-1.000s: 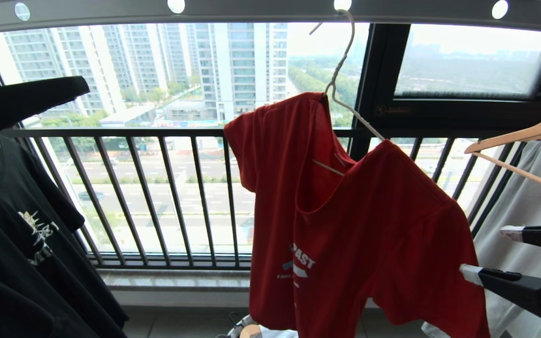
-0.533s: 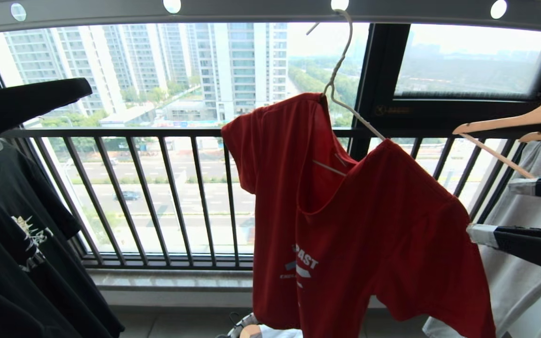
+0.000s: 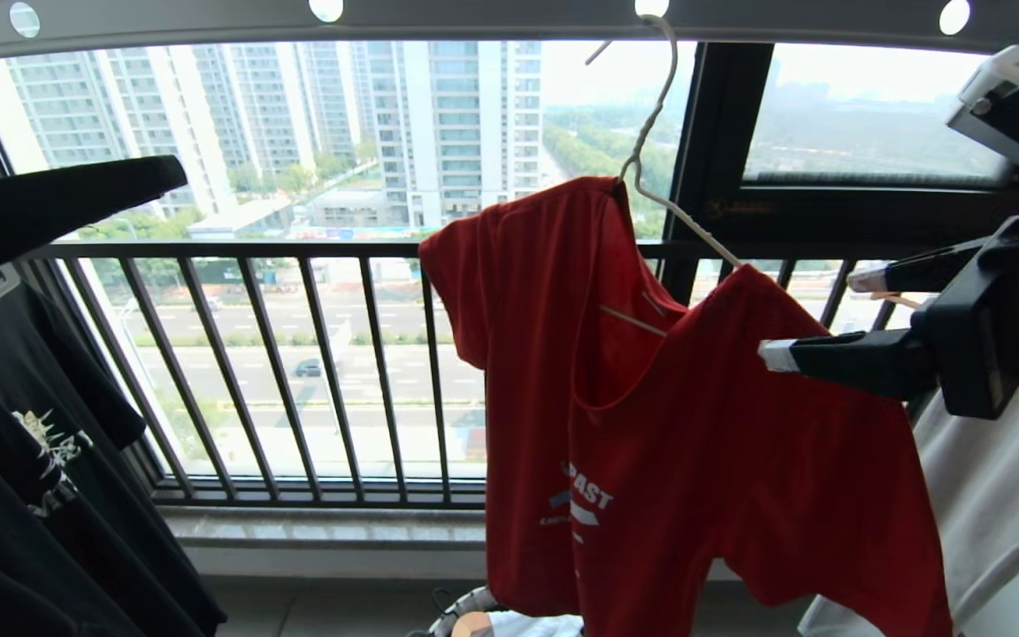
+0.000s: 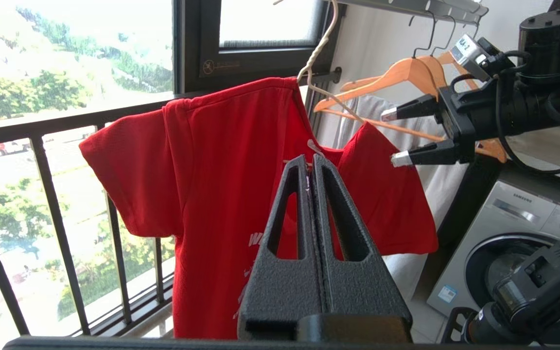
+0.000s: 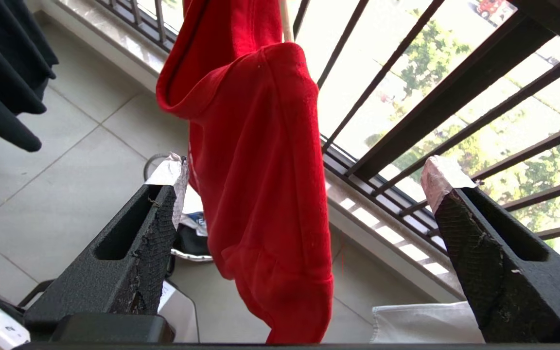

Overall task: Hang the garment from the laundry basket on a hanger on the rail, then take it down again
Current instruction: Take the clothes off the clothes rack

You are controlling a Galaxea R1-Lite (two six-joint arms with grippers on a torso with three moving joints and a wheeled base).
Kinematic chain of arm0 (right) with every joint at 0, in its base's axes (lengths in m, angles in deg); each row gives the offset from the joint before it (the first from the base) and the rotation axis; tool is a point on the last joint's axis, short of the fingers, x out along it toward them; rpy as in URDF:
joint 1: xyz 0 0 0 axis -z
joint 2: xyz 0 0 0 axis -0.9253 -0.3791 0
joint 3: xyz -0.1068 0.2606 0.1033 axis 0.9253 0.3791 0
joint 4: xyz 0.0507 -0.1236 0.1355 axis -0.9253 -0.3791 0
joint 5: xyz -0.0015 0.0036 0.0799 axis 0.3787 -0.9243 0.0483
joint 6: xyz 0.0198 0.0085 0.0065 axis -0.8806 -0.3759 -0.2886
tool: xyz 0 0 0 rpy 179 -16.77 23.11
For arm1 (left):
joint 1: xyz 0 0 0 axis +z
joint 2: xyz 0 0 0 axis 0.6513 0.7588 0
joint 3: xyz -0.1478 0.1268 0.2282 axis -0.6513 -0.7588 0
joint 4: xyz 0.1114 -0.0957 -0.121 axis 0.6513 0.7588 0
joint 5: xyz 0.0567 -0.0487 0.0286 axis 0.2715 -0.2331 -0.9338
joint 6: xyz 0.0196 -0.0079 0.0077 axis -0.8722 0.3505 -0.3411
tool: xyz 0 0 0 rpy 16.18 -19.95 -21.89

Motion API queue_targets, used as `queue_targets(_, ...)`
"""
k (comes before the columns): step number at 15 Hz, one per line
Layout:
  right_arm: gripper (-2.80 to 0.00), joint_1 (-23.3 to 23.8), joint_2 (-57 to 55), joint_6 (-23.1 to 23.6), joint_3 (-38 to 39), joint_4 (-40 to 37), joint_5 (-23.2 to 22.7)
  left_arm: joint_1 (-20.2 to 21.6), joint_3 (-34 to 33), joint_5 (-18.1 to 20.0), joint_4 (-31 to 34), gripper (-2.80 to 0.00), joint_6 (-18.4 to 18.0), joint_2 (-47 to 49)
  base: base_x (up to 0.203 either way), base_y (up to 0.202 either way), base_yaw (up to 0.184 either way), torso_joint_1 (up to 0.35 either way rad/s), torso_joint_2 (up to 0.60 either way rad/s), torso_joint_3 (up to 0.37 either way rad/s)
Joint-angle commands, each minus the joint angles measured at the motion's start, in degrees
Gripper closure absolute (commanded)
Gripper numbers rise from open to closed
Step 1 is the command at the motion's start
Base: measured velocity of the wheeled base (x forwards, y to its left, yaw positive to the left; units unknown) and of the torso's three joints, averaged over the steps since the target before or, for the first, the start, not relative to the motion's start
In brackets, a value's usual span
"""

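Head view: garment [image 3: 704, 460] beside right hand [image 3: 815, 318]

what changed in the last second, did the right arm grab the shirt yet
Not yet. The right pincer rose from low on the right up to the red T-shirt's shoulder, jaws open, one fingertip before the fabric. The shirt stays on the white wire hanger hooked in the rail. The left pincer stays shut.
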State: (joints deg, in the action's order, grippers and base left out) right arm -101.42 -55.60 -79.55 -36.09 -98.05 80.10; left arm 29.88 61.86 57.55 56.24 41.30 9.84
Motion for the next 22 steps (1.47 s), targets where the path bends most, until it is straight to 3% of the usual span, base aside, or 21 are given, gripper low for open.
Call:
queue_targets(1, -2.8, 2.7, -4.7, 0.8, -3.4, -0.3, -2.2, 0.0, 0.0, 0.2, -0.2, 0.0, 0.1, 0.3, 0.0, 0.0, 0.0, 0.0, 0.0, 0.0)
queue_targets(9, -2.8, 2.8, -11.2, 0.8, -9.5, -0.5, -7.1, 0.0, 0.0, 0.2, -0.3, 0.0, 0.0, 0.6, 0.0, 0.0, 0.0, 0.0, 0.0, 0.0)
queue_targets(10, 0.0, 2.8, -12.0, 0.8, -9.8, -0.5, -7.4, 0.0, 0.0, 0.2, -0.3, 0.0, 0.0, 0.6, 0.0, 0.0, 0.0, 0.0, 0.0, 0.0)
queue_targets(18, 0.0, 2.8, -13.4, 0.7, -10.2, -2.1, -10.8, -0.1, -0.1, 0.7, 0.2, 0.0, 0.1, 0.5, 0.0, 0.0, 0.0, 0.0, 0.0, 0.0)
queue_targets(22, 0.0, 2.4, -11.1, 0.7, -10.2, -3.5, -10.8, -5.6, -3.2, 6.7, 0.2, 0.0, 0.1, 0.3, 0.0, 0.0, 0.0, 0.0, 0.0, 0.0)
